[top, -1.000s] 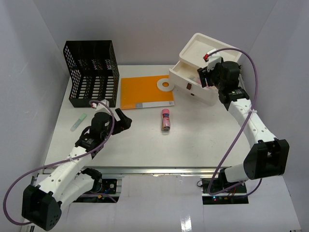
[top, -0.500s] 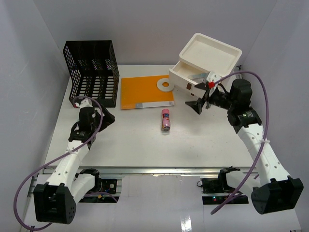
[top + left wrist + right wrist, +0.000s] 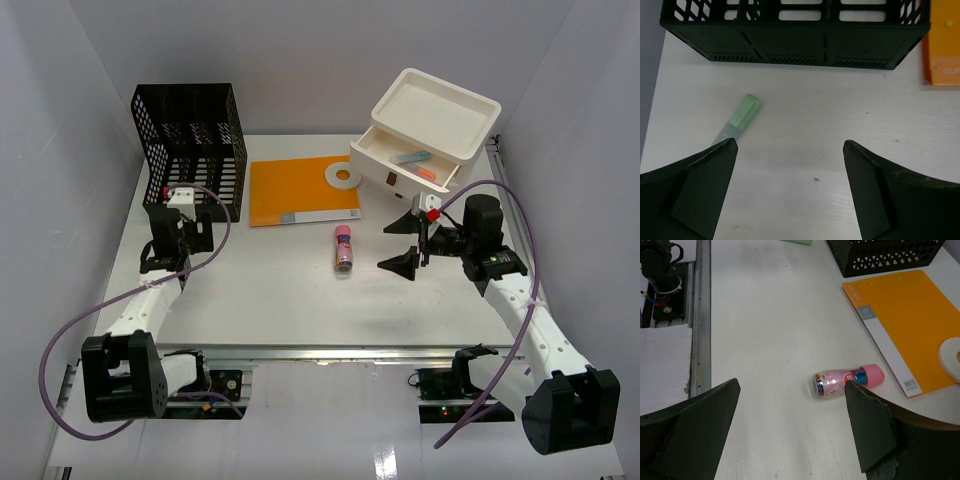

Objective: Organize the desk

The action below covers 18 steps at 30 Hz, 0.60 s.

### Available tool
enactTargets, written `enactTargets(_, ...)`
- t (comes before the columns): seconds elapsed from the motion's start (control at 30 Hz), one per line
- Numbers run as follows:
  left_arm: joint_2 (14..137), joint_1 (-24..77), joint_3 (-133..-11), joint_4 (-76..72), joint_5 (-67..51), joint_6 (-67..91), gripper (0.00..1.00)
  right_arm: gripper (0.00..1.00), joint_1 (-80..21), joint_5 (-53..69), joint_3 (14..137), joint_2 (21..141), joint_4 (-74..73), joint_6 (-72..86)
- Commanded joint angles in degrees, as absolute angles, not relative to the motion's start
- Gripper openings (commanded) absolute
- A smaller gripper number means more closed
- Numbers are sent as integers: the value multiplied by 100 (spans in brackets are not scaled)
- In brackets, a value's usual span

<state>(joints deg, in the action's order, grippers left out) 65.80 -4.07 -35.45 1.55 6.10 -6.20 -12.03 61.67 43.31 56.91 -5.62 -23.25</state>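
Note:
The desk [image 3: 280, 290] is a wide white tabletop. A pink bottle [image 3: 343, 247] lies on its side at the middle; in the right wrist view [image 3: 847, 381] it lies just beyond the right fingertip. My right gripper [image 3: 398, 244] is open and empty, right of the bottle, jaws wide apart [image 3: 792, 382]. My left gripper [image 3: 178, 232] is open and empty in front of the black mesh organizer [image 3: 190, 150]. In the left wrist view [image 3: 790, 142] a green marker [image 3: 737, 120] lies by the left fingertip.
An orange folder [image 3: 300, 190] lies at the back with a white tape roll [image 3: 342, 177] on its right corner. The white drawer box [image 3: 430, 130] stands back right, its top drawer open with two small items [image 3: 412, 157] inside. A metal rail [image 3: 702, 315] edges the front.
My right gripper has drawn back from the open drawer to the desk right of the bottle. My left gripper has swung left and back to the organizer's front.

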Motion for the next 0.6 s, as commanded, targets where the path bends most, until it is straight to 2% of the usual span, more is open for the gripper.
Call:
enactTargets(0.0,7224,-776,-3507,-469,200,-1804,98,91,-1169,6240,4292,5575,-354,-2423)
enactTargets(0.4,8510,-1824,-4471,-40,-1447,-2555,98,92,-1069,6144,4289,5514,-419,-2549)
enactTargets(0.57,8787,-2139,-4460,-40,-1675,-2616,96,92,-1032,6144,4277,5556,-417,-2544)
